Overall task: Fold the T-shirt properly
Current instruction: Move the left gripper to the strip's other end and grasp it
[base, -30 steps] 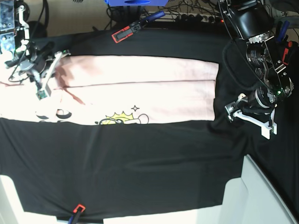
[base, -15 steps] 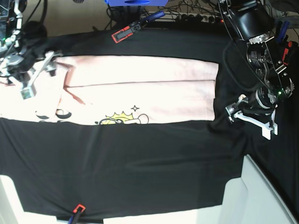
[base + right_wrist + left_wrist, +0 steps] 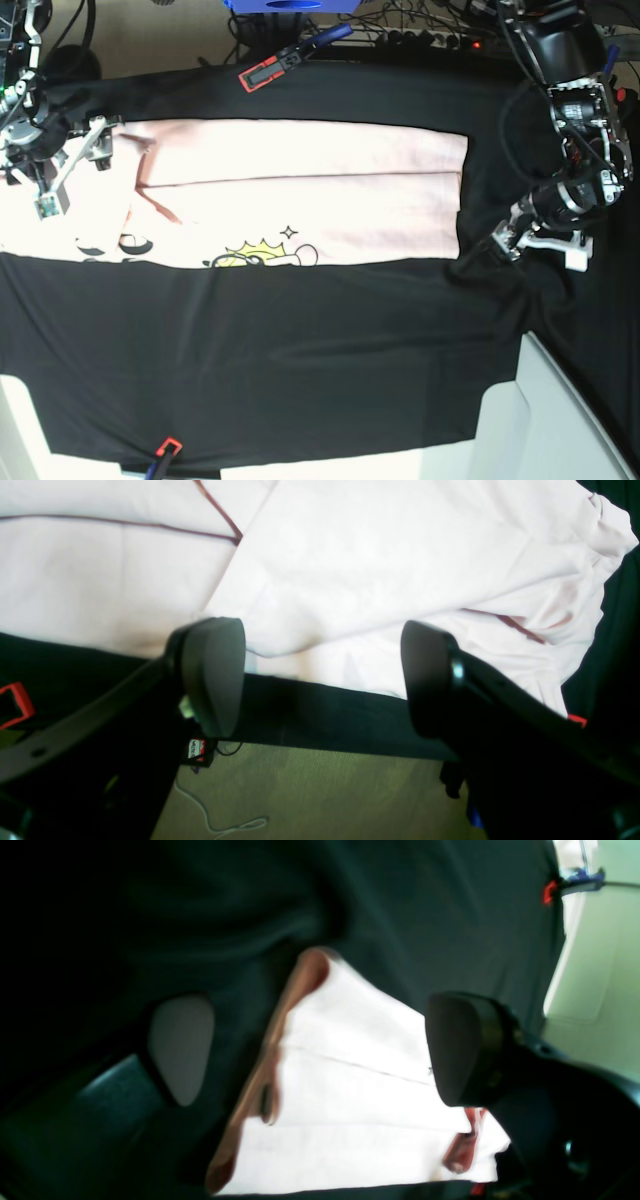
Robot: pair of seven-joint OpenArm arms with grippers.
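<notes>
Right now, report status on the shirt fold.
Both jaws open, holding nothing. T-shirt lies flat on black cloth, folded into a long band. Nothing in the way.

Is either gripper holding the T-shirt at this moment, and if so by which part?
Nothing is held. The right gripper and the left gripper are both open, with the T-shirt lying free on the table.

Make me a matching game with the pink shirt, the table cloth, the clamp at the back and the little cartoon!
Things:
1. pale pink cotton T-shirt
2. black table cloth
3. red and black clamp
4. small yellow cartoon graphic

Places:
A. printed along the shirt's near edge
B. clipped to the cloth's far edge
C. lying folded into a long band
D. covering the table

Pairs: 1-C, 2-D, 3-B, 4-A
</notes>
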